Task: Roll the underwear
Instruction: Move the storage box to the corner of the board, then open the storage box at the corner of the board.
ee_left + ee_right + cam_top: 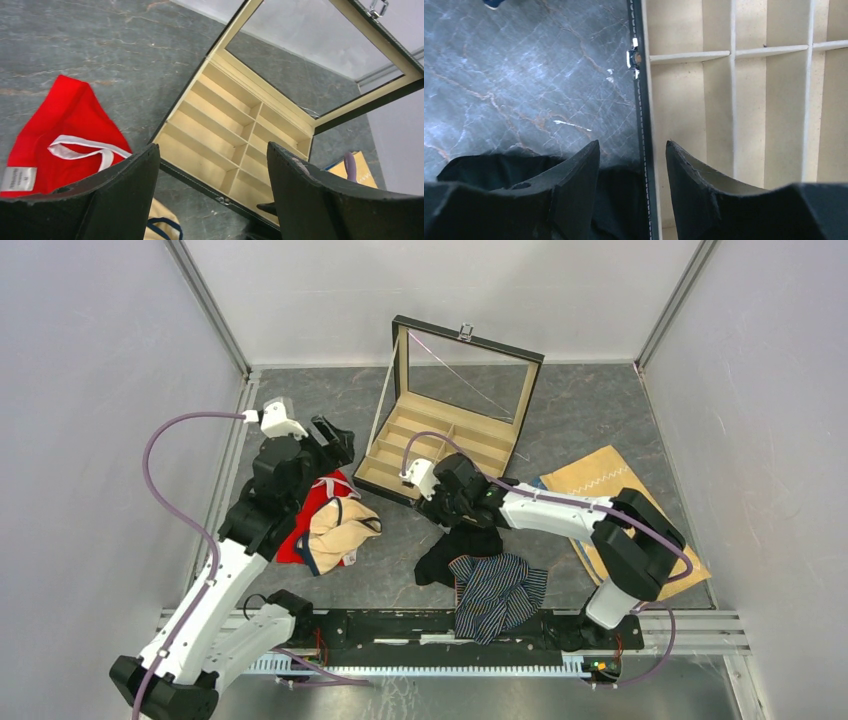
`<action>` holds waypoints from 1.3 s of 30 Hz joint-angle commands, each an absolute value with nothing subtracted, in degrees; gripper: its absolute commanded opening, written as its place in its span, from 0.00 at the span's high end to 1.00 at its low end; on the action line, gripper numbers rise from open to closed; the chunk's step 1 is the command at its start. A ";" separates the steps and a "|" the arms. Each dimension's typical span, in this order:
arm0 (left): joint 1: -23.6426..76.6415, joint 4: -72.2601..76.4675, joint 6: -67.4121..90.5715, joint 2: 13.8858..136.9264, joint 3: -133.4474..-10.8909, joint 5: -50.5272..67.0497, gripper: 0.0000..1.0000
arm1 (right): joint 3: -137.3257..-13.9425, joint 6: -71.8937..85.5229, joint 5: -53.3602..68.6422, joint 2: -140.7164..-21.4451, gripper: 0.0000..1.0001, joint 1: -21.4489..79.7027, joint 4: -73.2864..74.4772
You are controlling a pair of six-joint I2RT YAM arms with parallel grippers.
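– At the front rim of the box [383, 486], how does the right gripper [632, 145] stand?

– Released. Its fingers are parted, one on each side of the rim, with nothing between them. The black underwear [440, 558] lies on the table [590, 420] directly beneath them. In the right wrist view its fabric reaches up to the box's front wall.

– Locate the striped underwear [500, 590].

– It lies crumpled on the near-right side of the black pair, touching it. Its near end laps over the black rail [380, 625] at the table's near edge.

– State of the left gripper [212, 150]?

– Released, with the jaws spread wide and empty. It hangs left of the box, above a red garment [312, 505] and a cream garment [340, 525] that overlap each other.

– Which areas are open for movement?

– A bare strip of table separates the cream garment from the black pair. More bare surface lies to the right of the box, running to the back wall. A tan cloth [600, 485] lies on the right side, partly under the right arm. The glass lid [500, 348] stands raised along the box's back edge, so the compartments are uncovered.
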State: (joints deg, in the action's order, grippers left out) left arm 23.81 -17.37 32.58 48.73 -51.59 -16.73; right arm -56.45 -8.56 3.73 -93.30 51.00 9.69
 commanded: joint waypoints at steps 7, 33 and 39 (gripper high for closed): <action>23.47 -20.72 27.61 46.10 -50.06 -21.80 0.15 | -60.46 -8.14 -4.44 -97.71 0.54 51.05 7.35; 23.51 -21.63 30.61 44.47 -43.58 -16.35 0.15 | -69.52 -3.59 -6.21 -105.33 1.00 29.06 2.19; 23.49 -21.62 30.87 43.33 -41.62 -14.59 0.15 | -71.94 -3.53 -3.57 -105.87 0.84 24.05 3.35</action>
